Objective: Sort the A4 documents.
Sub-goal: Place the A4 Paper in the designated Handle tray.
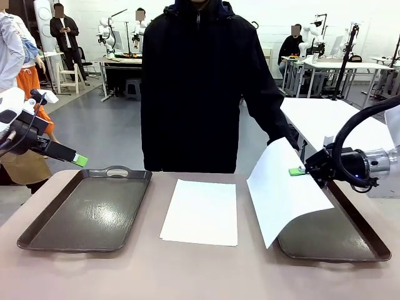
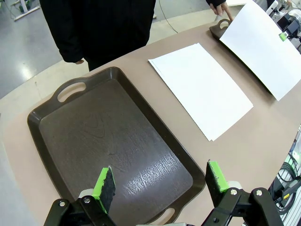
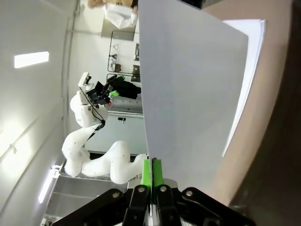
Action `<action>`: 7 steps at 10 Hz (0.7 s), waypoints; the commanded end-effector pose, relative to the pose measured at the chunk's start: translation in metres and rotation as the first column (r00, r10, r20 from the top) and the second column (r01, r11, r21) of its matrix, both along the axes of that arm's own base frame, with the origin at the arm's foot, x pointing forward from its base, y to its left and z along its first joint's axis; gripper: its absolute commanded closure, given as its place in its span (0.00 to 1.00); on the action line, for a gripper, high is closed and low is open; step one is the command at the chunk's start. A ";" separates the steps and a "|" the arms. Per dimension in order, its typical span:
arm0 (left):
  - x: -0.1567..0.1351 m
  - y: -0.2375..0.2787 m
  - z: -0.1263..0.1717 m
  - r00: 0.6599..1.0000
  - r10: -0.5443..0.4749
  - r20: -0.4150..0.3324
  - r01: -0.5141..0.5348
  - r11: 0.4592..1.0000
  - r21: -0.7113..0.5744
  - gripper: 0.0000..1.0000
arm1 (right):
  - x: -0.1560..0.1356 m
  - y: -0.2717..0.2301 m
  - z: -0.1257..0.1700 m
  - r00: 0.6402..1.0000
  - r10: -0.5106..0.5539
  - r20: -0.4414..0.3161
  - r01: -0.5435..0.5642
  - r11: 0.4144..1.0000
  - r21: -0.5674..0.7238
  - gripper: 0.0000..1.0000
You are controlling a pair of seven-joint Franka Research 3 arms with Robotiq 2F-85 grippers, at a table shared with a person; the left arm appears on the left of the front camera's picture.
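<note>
Right gripper [image 1: 298, 170] was clamped tight on the edge of one white sheet [image 1: 281, 194], holding it tilted in the air over the inner side of the right tray [image 1: 331, 240]. The paper stack [image 1: 201, 211] lay flat on the table [image 1: 187, 275] between the two trays. Left gripper [image 1: 80, 160] hung above the left tray [image 1: 87, 212], jaws spread wide, gripping nothing. A person [image 1: 194, 81] in a black coat stood at the far edge.

White sheet [image 1: 284, 190] tilted; stack [image 1: 201, 211] flat.
</note>
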State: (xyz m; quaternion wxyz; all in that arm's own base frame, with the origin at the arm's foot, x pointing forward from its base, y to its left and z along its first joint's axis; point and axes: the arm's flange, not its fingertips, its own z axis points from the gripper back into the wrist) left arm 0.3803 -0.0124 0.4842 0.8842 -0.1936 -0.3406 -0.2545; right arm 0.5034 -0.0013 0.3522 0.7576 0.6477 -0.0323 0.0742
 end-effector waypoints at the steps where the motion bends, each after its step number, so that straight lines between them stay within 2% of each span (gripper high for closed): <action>1: 0.001 0.002 -0.002 1.000 -0.004 0.001 0.004 1.000 -0.006 0.00 | -0.005 -0.021 -0.006 0.999 -0.025 0.028 0.025 1.000 0.019 0.99; 3: 0.001 0.002 -0.002 1.000 -0.004 0.001 0.004 1.000 -0.006 0.00 | -0.002 -0.037 -0.019 0.997 -0.074 0.035 0.072 0.995 0.068 0.99; 5: 0.001 0.002 -0.002 1.000 -0.004 0.001 0.004 1.000 -0.006 0.00 | 0.002 -0.053 -0.036 0.999 -0.031 0.008 0.030 0.995 0.094 0.99; 7: 0.001 0.002 -0.002 1.000 -0.004 0.001 0.004 1.000 -0.006 0.00 | 0.011 -0.072 -0.066 0.999 -0.011 -0.039 0.015 0.996 0.085 0.99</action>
